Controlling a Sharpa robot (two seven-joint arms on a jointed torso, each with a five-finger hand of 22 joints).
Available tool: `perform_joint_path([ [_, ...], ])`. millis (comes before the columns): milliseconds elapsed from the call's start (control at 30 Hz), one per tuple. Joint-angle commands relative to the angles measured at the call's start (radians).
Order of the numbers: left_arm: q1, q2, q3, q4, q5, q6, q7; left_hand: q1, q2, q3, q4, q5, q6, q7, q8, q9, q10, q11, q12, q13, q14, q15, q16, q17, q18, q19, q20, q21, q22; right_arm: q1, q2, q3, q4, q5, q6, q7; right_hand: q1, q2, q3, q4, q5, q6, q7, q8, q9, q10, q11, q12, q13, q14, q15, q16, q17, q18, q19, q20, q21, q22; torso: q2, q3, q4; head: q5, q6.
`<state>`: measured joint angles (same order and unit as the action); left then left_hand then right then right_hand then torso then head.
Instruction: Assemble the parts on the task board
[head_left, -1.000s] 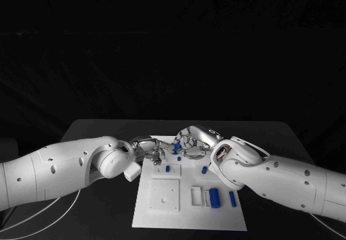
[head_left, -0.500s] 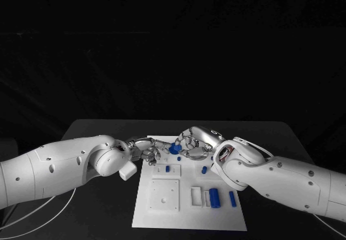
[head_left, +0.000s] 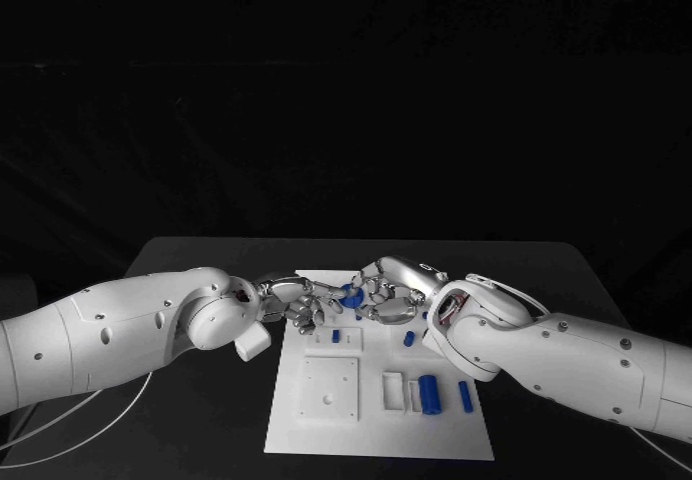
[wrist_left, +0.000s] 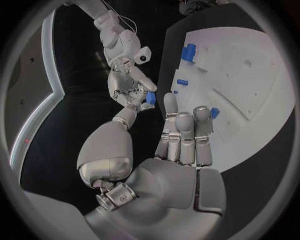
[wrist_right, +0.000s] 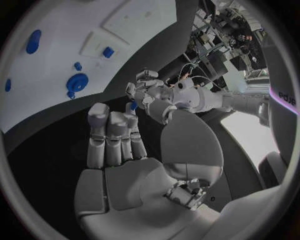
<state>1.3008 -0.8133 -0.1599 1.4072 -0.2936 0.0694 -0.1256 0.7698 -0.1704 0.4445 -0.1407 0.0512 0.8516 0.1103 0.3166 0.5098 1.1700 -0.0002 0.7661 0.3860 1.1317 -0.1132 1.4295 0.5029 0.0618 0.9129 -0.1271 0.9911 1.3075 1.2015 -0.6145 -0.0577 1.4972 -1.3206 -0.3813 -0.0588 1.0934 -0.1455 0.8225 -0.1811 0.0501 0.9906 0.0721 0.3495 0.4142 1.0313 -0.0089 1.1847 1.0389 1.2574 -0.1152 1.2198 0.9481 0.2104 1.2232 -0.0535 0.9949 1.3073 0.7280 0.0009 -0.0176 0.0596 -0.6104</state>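
The white task board (head_left: 378, 425) lies in the middle of the black table. My right hand (head_left: 392, 291) hovers over the board's far end and pinches a small blue part (head_left: 351, 294) at its fingertips; the part also shows in the left wrist view (wrist_left: 150, 97). My left hand (head_left: 299, 300) faces it from the other side, fingers stretched out (wrist_left: 184, 132) and holding nothing. Its fingertips come close to the part; I cannot tell whether they touch it. Below the hands, two short blue parts (head_left: 335, 337) (head_left: 408, 339) stand on the board.
Near the board's front a thick blue cylinder (head_left: 430, 393) and a slim blue pin (head_left: 464, 396) lie beside a white slotted block (head_left: 392, 391). A square white plate (head_left: 329, 390) sits to their left. A round blue part (wrist_right: 78, 80) shows on the board.
The two hands have drawn slightly closer together above the board's far end. The blue part stays at my right hand's fingertips, now nearer the left fingers.
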Motion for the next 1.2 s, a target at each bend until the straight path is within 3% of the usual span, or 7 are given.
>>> perform_joint_path([
  [33,0.002,0.003,0.001,0.005,-0.003,0.053,0.043,-0.016,0.01,-0.001,0.014,-0.002,0.003,-0.001,-0.001,-0.001,0.009,-0.004,-0.01,-0.004,-0.006,0.0,-0.004,0.0,0.02,-0.005,-0.08,-0.005,0.003,-0.001,-0.001,0.0,0.007,0.025,0.046,0.038,-0.004,0.01,0.0,-0.006,-0.001,0.029,0.025,0.011,0.012,-0.001,-0.005,0.005,0.002,-0.003,-0.007,0.006,0.001,0.051,-0.004,-0.006,0.006,0.021,0.0,0.0003,0.0001,0.001,-0.002],
  [300,0.002,0.005,0.001,0.01,0.017,0.077,0.073,-0.016,0.066,-0.004,0.019,-0.001,0.026,-0.002,0.007,-0.002,0.026,-0.005,-0.021,-0.011,-0.008,-0.002,-0.001,0.002,0.021,-0.01,-0.081,-0.004,0.007,-0.001,0.001,0.0,0.015,0.027,0.068,0.045,-0.007,0.013,-0.002,-0.011,-0.001,0.029,0.025,0.011,0.013,-0.002,-0.005,0.005,0.002,-0.003,-0.007,0.006,0.002,0.051,-0.006,-0.006,0.007,0.02,0.0,0.0005,-0.0002,0.001,-0.004],
  [367,0.002,0.005,0.001,0.012,0.02,0.081,0.076,-0.012,0.091,-0.007,0.016,-0.001,0.032,-0.002,0.009,-0.003,0.028,-0.005,-0.025,-0.013,-0.009,-0.002,0.0,0.003,0.02,-0.012,-0.08,-0.003,0.009,-0.001,0.002,0.0,0.018,0.027,0.07,0.045,-0.008,0.014,-0.002,-0.013,-0.001,0.029,0.025,0.011,0.013,-0.002,-0.005,0.005,0.003,-0.004,-0.007,0.006,0.002,0.051,-0.006,-0.006,0.007,0.02,0.0,0.0007,-0.0002,0.001,-0.004],
  [667,0.002,0.004,0.001,0.011,0.033,0.117,0.076,0.051,0.159,-0.013,-0.045,0.008,0.063,-0.008,0.017,-0.006,0.04,-0.01,-0.037,-0.017,-0.011,-0.007,0.004,0.005,0.018,-0.016,-0.081,0.003,0.015,-0.001,0.0,0.0,0.016,0.027,0.068,0.044,-0.01,0.017,-0.004,-0.016,-0.001,0.028,0.025,0.011,0.013,-0.003,-0.005,0.005,0.003,-0.004,-0.007,0.005,0.002,0.051,-0.007,-0.006,0.007,0.02,0.0,0.0,-0.0002,0.001,-0.005],
  [933,0.002,0.004,0.001,0.011,0.027,0.13,0.066,0.078,0.167,-0.022,-0.083,0.037,0.082,-0.012,0.02,-0.011,0.05,-0.014,-0.043,-0.019,-0.009,-0.01,0.005,0.005,0.014,-0.013,-0.082,0.006,0.015,-0.001,-0.003,0.0,0.017,0.027,0.067,0.045,-0.01,0.018,-0.004,-0.017,-0.001,0.028,0.025,0.011,0.013,-0.003,-0.005,0.005,0.003,-0.004,-0.007,0.005,0.002,0.051,-0.008,-0.006,0.008,0.02,0.0,-0.0005,0.0003,0.001,-0.006],
  [1200,0.002,0.003,0.001,0.011,0.019,0.137,0.057,0.081,0.146,-0.03,-0.095,0.037,0.087,-0.013,0.018,-0.015,0.057,-0.015,-0.045,-0.02,-0.004,-0.011,0.007,0.005,0.013,-0.007,-0.085,0.007,0.014,-0.001,-0.006,0.0,0.021,0.027,0.063,0.048,-0.011,0.018,-0.004,-0.019,-0.001,0.028,0.025,0.011,0.013,-0.003,-0.005,0.005,0.003,-0.004,-0.007,0.005,0.002,0.051,-0.008,-0.006,0.008,0.02,0.0,-0.0003,0.0002,0.002,-0.009],
])
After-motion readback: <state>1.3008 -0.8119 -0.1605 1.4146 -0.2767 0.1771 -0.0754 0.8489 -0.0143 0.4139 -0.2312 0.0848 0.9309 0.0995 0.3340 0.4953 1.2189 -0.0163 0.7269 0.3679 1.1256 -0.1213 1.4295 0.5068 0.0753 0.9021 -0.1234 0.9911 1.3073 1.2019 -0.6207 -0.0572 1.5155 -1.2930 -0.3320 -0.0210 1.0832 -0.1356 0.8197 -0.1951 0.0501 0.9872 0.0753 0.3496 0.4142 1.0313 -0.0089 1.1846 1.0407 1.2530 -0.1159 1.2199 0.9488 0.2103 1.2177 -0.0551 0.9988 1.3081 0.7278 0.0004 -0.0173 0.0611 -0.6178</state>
